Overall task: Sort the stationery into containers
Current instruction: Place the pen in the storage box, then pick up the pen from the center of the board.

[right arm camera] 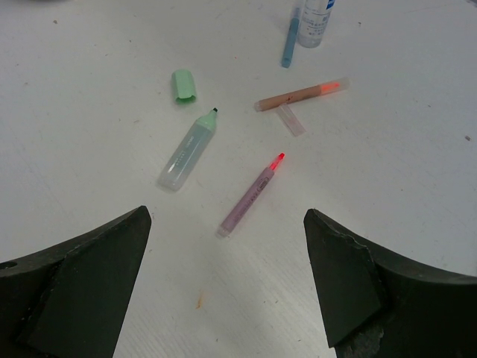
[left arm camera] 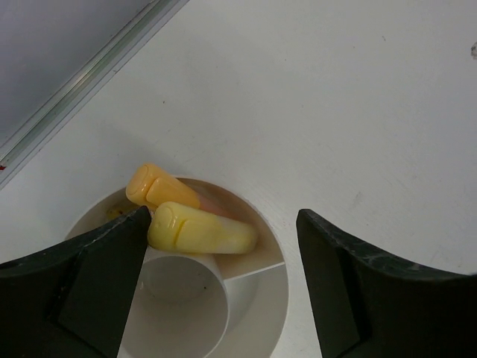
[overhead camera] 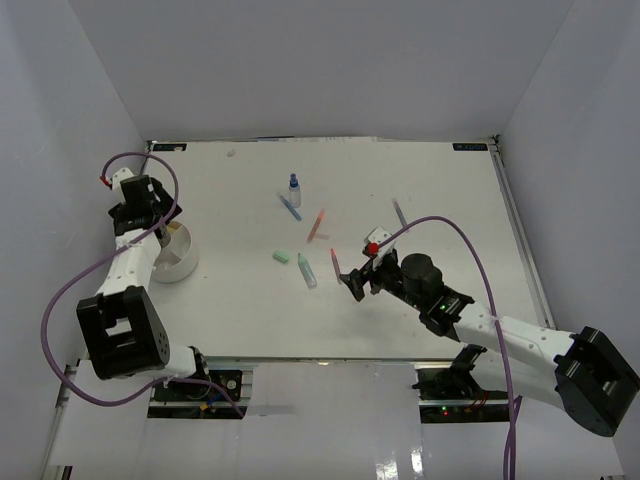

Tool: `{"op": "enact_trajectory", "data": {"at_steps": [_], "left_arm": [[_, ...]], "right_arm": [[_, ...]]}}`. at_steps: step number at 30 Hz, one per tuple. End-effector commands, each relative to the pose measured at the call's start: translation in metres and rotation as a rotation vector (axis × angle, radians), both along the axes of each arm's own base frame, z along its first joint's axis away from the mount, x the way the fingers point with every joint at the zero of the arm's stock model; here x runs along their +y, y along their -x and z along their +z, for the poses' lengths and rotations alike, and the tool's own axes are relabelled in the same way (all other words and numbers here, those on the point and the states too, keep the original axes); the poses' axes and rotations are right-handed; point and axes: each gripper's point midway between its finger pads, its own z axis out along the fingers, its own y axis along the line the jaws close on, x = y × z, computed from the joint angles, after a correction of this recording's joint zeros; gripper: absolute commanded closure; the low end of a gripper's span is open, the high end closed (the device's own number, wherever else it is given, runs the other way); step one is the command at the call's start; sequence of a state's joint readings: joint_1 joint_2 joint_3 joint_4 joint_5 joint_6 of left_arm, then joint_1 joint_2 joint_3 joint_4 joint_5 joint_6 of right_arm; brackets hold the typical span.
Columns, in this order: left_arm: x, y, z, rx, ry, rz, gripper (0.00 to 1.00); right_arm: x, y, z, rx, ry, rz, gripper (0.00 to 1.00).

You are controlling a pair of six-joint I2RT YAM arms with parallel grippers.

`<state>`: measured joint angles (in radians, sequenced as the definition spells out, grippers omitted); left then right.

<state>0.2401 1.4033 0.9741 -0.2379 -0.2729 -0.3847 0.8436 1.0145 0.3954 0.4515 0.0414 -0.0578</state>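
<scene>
Drop-off looks done imo: my left gripper (left arm camera: 222, 224) hangs open over the dish (left arm camera: 257, 317), yellow marker (left arm camera: 201, 230) inside. My right gripper (right arm camera: 227, 224) is open and empty too, so next I'd grab the pink pen (right arm camera: 250, 195) well right of the dish.

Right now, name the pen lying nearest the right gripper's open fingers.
The pink-bodied pen with the red tip: it lies just ahead of the right gripper. The green highlighter, orange pen and blue pen lie farther off.
</scene>
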Motion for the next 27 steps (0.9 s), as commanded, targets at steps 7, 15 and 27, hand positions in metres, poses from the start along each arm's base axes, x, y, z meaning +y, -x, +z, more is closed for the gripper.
{"op": "enact_trajectory", "data": {"at_steps": [7, 15, 27], "left_arm": [[0.007, 0.011, 0.022, -0.034, -0.034, 0.042, 0.02], [0.010, 0.018, 0.035, -0.054, -0.051, 0.064, 0.02], [-0.012, 0.028, 0.102, -0.201, -0.009, -0.007, 0.02]], "right_arm": [[0.000, -0.003, 0.013, -0.043, -0.028, 0.001, 0.10], [-0.001, -0.004, 0.012, -0.040, -0.021, -0.004, 0.10], [0.008, -0.012, 0.000, 0.050, 0.065, -0.016, 0.09]]}}
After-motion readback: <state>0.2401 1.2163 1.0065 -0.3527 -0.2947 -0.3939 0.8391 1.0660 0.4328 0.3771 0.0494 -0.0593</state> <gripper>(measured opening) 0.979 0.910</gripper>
